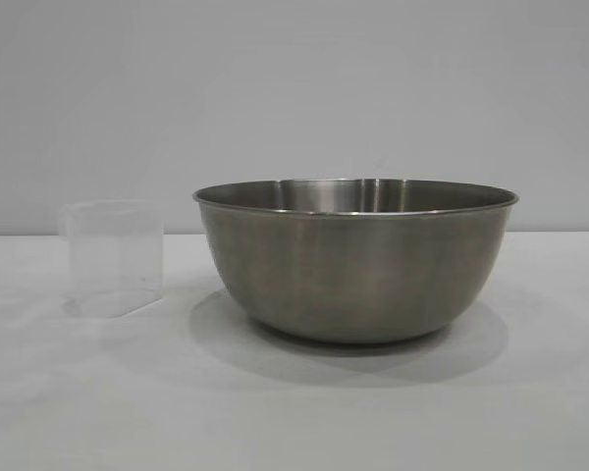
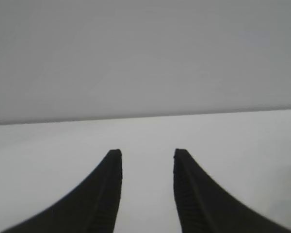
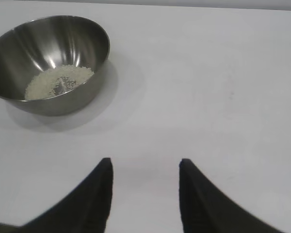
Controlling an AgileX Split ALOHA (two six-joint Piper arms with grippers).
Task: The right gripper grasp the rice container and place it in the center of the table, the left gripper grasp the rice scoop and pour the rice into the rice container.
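Left of the rice container (image 1: 355, 265) you have the rice scoop (image 1: 112, 258) upright on the table (image 1: 294, 412), apart from it. The rice (image 3: 58, 81) lies inside the container. Your left gripper (image 2: 146, 154) and right gripper (image 3: 145, 165) both stand parted, holding nothing.

The left gripper (image 2: 147, 154) points level, its jaws parted with nothing between them. The right gripper (image 3: 145, 164) tilts downward, jaws likewise apart and holding nothing.
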